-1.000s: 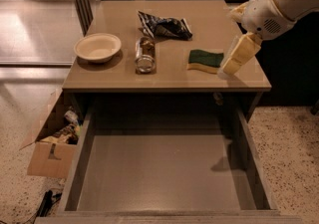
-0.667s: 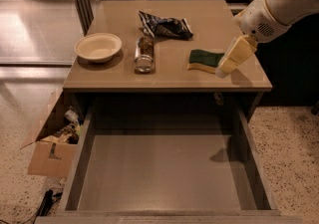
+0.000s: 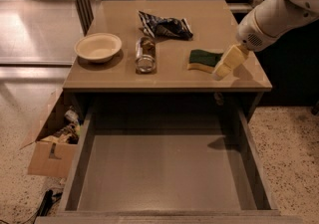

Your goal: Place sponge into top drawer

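The sponge [image 3: 203, 60], dark green on top with a pale yellow layer below, lies on the tabletop [image 3: 174, 39] near its front right. My gripper [image 3: 225, 64] hangs from the white arm at the upper right and sits just right of the sponge, close to its right end, low over the table. The top drawer [image 3: 159, 178] is pulled open below the table's front edge, and its flat grey bottom holds nothing.
A cream bowl [image 3: 97, 47] sits at the table's left. A metal can [image 3: 145, 55] lies on its side in the middle. A dark blue-and-white snack bag [image 3: 164, 25] lies behind it. A brown cardboard box [image 3: 52, 143] stands on the floor at the left.
My gripper has moved slightly left and down, closer to the sponge's right end. The sponge and the drawer have not moved.
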Tool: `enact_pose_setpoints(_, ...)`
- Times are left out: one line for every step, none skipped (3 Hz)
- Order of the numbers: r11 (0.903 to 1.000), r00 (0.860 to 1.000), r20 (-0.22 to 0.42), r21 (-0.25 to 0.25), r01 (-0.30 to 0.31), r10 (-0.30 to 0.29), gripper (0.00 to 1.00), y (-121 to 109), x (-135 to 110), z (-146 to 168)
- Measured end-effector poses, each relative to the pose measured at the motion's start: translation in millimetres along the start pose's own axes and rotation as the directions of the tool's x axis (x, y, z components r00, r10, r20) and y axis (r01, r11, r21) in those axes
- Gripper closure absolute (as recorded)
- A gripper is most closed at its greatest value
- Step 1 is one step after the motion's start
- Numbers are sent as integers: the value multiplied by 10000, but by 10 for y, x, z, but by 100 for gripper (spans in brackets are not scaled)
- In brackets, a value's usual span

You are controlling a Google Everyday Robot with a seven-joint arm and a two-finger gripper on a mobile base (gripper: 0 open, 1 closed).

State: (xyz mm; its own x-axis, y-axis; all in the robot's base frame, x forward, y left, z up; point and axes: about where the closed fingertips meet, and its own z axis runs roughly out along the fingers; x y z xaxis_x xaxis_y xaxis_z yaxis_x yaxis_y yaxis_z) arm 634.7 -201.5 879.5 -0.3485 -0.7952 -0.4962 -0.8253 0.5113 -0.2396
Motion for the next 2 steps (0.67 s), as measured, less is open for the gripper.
enact_pose_setpoints(9998, 9999, 114, -191, 38, -36, 0, -46, 23, 213)
enact_pose_setpoints(9977, 9993, 328, -637, 214, -193, 0, -49, 32, 430)
